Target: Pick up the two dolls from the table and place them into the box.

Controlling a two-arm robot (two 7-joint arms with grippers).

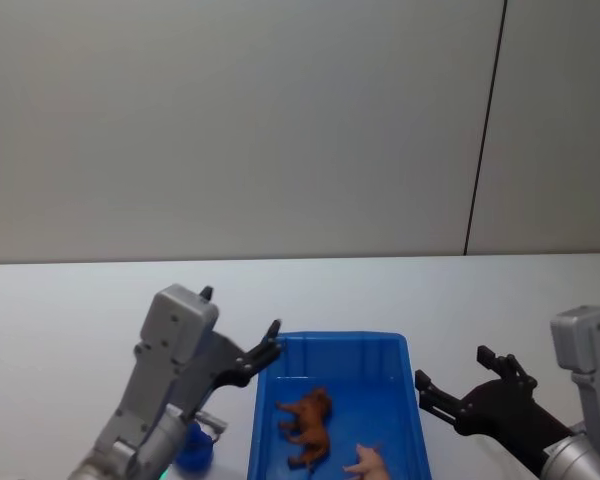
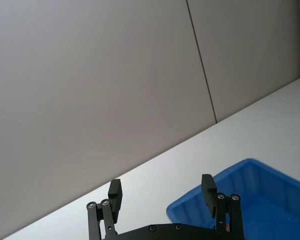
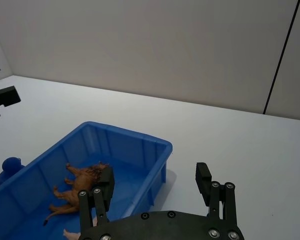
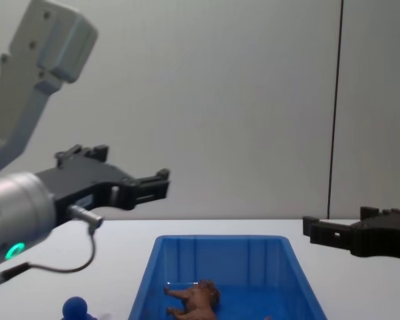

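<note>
The blue box [image 1: 335, 338] stands on the white table in front of me. Inside it lie a brown shaggy doll [image 1: 308, 425] on its side and a pale pink doll [image 1: 368, 462] at the near end. A blue round-headed doll [image 1: 193, 450] rests on the table just left of the box. My left gripper [image 1: 242, 312] hangs open and empty to the left of the box. My right gripper [image 1: 452, 367] is open and empty to the right of the box. The right wrist view shows the brown doll [image 3: 77, 187] in the box [image 3: 135, 136] and the blue doll [image 3: 9, 167] outside it.
The white table [image 1: 80, 300] stretches wide to the left, right and behind the box. A plain grey wall [image 1: 280, 120] with a dark vertical seam stands behind it.
</note>
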